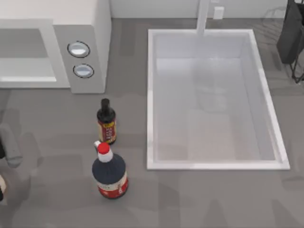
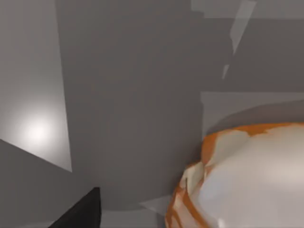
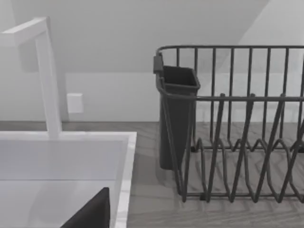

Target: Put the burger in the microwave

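At the left wrist camera, burger (image 2: 247,175) looming close, pincer grip unclear, counter seen from above.

A kitchen: microwave (image 1: 52,45), sink (image 1: 213,165), dish rack (image 3: 237,123).

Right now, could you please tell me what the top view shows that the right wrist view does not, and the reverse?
The top view adds the microwave with its two dials at the table's left, plus a small dark bottle and a larger red-capped bottle in front of it. The right wrist view adds a side-on look at the dish rack, with its curved dividers and the dark holder at its end. Both share the white sink, the faucet and the wall plate.
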`<act>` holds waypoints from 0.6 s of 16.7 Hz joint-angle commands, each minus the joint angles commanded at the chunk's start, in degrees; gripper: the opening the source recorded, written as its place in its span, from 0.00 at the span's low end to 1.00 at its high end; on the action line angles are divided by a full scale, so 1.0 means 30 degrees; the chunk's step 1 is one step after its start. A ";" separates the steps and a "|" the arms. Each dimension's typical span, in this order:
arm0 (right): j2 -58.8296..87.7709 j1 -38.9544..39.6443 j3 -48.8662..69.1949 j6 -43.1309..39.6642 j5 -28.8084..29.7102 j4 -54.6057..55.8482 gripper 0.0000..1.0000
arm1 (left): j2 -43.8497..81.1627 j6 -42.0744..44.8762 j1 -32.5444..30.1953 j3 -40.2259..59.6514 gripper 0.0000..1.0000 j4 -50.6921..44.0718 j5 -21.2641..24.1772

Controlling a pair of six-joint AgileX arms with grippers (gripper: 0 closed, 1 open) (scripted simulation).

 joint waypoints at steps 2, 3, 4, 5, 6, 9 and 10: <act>0.0000 0.0000 0.0000 0.0000 0.0000 0.0000 1.00 | 0.0000 0.0000 0.0000 0.0000 0.85 0.0000 0.0000; 0.0000 0.0000 0.0000 0.0000 0.0000 0.0000 1.00 | 0.0000 0.0000 0.0000 0.0000 0.77 0.0000 0.0000; 0.0000 0.0000 0.0000 0.0000 0.0000 0.0000 1.00 | 0.0000 0.0000 0.0000 0.0000 0.70 0.0000 0.0000; 0.0000 0.0000 0.0000 0.0000 0.0000 0.0000 1.00 | 0.0000 0.0000 0.0000 0.0000 0.62 0.0000 0.0000; 0.0000 0.0000 0.0000 0.0000 0.0000 0.0000 1.00 | 0.0000 0.0000 0.0000 0.0000 0.55 0.0000 0.0000; 0.0000 0.0000 0.0000 0.0000 0.0000 0.0000 1.00 | 0.0000 0.0000 0.0000 0.0000 0.32 0.0000 0.0000; 0.0000 0.0000 0.0000 0.0000 0.0000 0.0000 1.00 | 0.0000 0.0000 0.0000 0.0000 0.25 0.0000 0.0000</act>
